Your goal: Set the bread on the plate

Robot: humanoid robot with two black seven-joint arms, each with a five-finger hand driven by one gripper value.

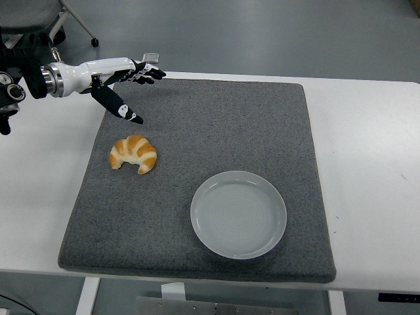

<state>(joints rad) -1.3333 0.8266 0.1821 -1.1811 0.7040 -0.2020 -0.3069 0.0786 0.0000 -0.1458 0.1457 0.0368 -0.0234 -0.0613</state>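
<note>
A golden croissant (134,153) lies on the left part of the grey mat (210,118). An empty white plate (239,214) sits on the mat's front right of centre. My left hand (134,82) hovers over the mat's back left corner, above and behind the croissant, apart from it. Its fingers are spread, thumb (121,108) pointing down toward the bread, and it holds nothing. The right arm is out of view.
The mat lies on a white table (367,144). A small clear object (151,58) sits at the table's far edge behind my hand. An office chair base (72,20) stands on the floor at top left.
</note>
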